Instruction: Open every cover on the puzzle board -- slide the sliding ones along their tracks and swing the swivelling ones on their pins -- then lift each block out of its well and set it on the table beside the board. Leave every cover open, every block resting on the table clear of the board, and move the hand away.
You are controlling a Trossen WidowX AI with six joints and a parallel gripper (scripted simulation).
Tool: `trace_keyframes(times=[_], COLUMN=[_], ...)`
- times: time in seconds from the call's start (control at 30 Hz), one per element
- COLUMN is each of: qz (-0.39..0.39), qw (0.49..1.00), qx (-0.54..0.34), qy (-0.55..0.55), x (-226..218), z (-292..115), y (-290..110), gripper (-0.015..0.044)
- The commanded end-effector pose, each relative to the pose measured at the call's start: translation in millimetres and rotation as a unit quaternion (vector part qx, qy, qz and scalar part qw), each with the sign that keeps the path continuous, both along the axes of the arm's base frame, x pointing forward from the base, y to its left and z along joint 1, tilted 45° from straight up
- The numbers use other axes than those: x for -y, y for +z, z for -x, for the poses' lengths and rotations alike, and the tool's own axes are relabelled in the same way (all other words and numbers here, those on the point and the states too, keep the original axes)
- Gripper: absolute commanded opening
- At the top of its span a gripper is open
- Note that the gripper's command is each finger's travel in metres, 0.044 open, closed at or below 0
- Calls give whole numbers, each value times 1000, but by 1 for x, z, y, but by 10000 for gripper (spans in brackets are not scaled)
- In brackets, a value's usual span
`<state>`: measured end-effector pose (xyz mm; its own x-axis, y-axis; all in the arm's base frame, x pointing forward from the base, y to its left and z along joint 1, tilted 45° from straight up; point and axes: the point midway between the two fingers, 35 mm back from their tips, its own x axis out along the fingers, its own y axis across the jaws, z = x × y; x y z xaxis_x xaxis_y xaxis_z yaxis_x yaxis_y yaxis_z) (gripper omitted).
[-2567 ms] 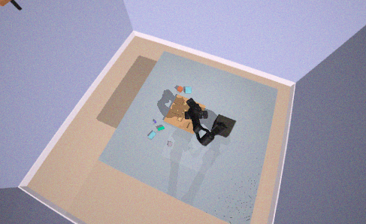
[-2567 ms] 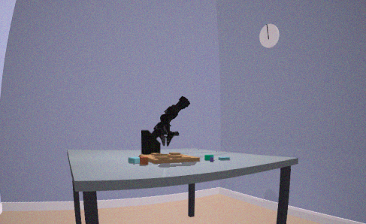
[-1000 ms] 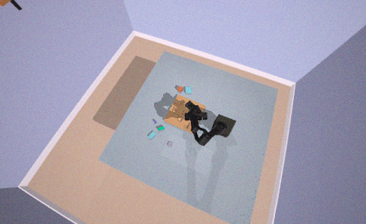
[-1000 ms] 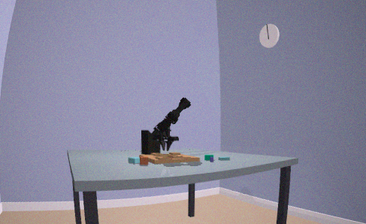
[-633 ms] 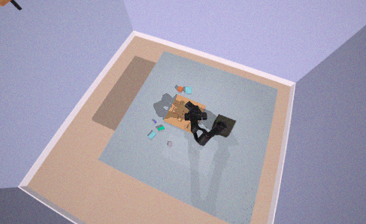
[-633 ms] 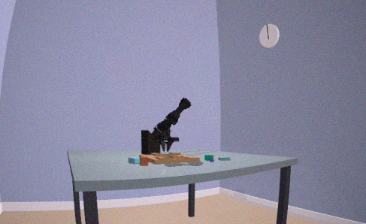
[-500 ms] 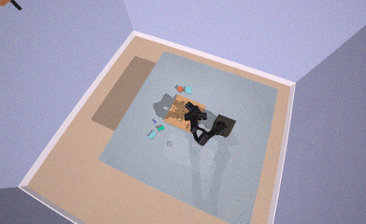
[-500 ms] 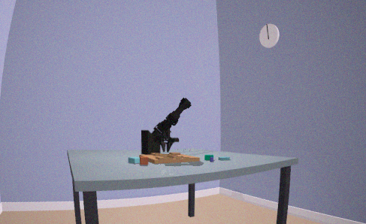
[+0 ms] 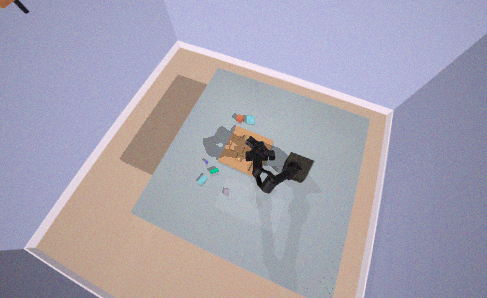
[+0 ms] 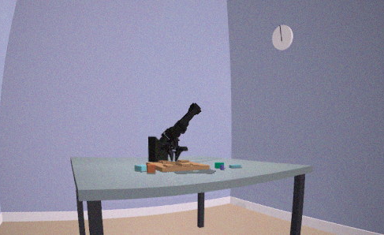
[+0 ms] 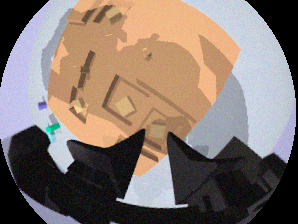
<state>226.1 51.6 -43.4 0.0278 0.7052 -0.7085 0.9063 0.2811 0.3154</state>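
Note:
The wooden puzzle board (image 9: 231, 156) (image 10: 162, 168) (image 11: 166, 56) lies in the middle of the table. My gripper (image 9: 255, 148) (image 10: 175, 159) (image 11: 156, 133) hangs low over the board's near edge, fingers partly apart with nothing between them. In the wrist view a square well with a tan piece (image 11: 123, 104) shows just ahead of the fingertips. Several blocks lie on the table off the board: an orange one (image 9: 239, 118) (image 10: 150, 169), a light blue one (image 9: 250, 120) (image 10: 140, 168), a green one (image 9: 213, 170) (image 10: 219, 165), a purple one (image 9: 205, 161) and a cyan one (image 9: 201, 179).
A small grey block (image 9: 225, 191) lies on the table in front of the board. The arm's black base (image 9: 299, 167) (image 10: 154, 149) stands right of the board. The grey-green table (image 9: 304, 130) (image 10: 113, 177) has edges far from the board on all sides.

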Motion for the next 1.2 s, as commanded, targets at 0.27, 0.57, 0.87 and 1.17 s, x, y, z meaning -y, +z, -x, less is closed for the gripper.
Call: trace_keyframes(times=[0.27,0.57,0.87,1.17], qz=[-2,-3,0,0], qw=[1000,1000,1000,1000], qx=[-3,-3,0,0], qy=[-2,-2,0,0], x=[-2,-8,-8,-8], z=[2,1,0,0], y=[-2,-7,-8,-8], gripper=[144,144,124,80])
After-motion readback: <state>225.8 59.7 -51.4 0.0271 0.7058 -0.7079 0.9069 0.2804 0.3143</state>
